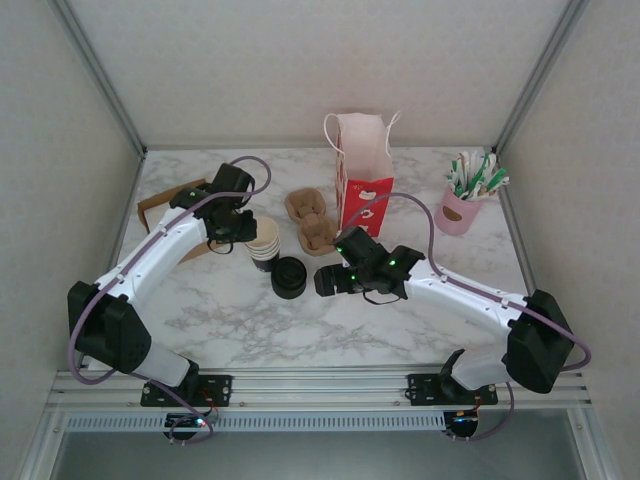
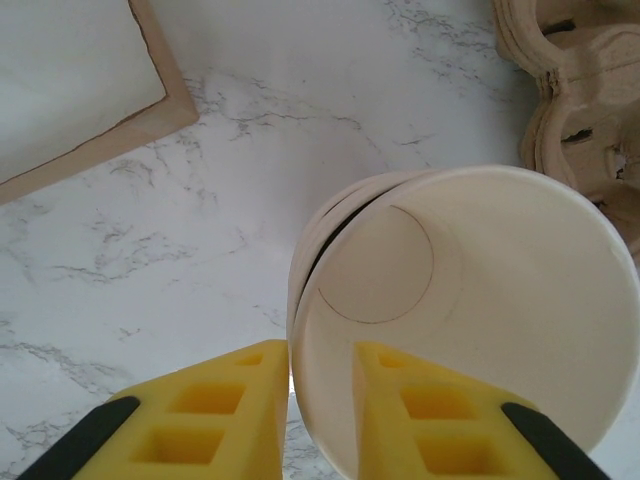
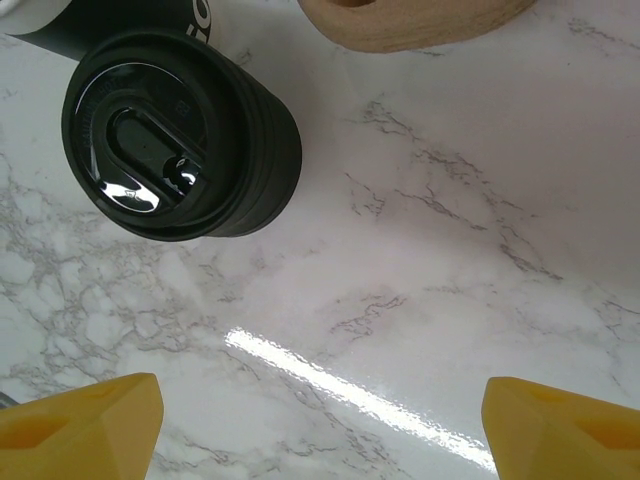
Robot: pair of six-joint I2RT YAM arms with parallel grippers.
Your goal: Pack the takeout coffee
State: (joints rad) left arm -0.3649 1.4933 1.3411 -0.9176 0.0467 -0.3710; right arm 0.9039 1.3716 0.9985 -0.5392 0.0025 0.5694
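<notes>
The takeout coffee is out of view. A stack of lidless cups [image 1: 263,240], cream inside and dark outside, stands left of centre. My left gripper [image 1: 245,232] is part open around the wall of the top cup [image 2: 480,300], one yellow finger [image 2: 230,400] outside it and the other inside. That cup sits tilted against the cups under it. A stack of black lids [image 1: 289,277] [image 3: 170,145] stands just in front of the cups. My right gripper [image 1: 322,281] [image 3: 320,400] hovers open over bare marble just right of the lids, nothing between its fingers.
A red paper bag [image 1: 362,170] stands open at the back centre. Brown pulp cup carriers [image 1: 310,220] lie to the left of it. A pink holder of sticks [image 1: 463,205] stands at the back right, and a flat cardboard tray [image 1: 160,210] lies at the left.
</notes>
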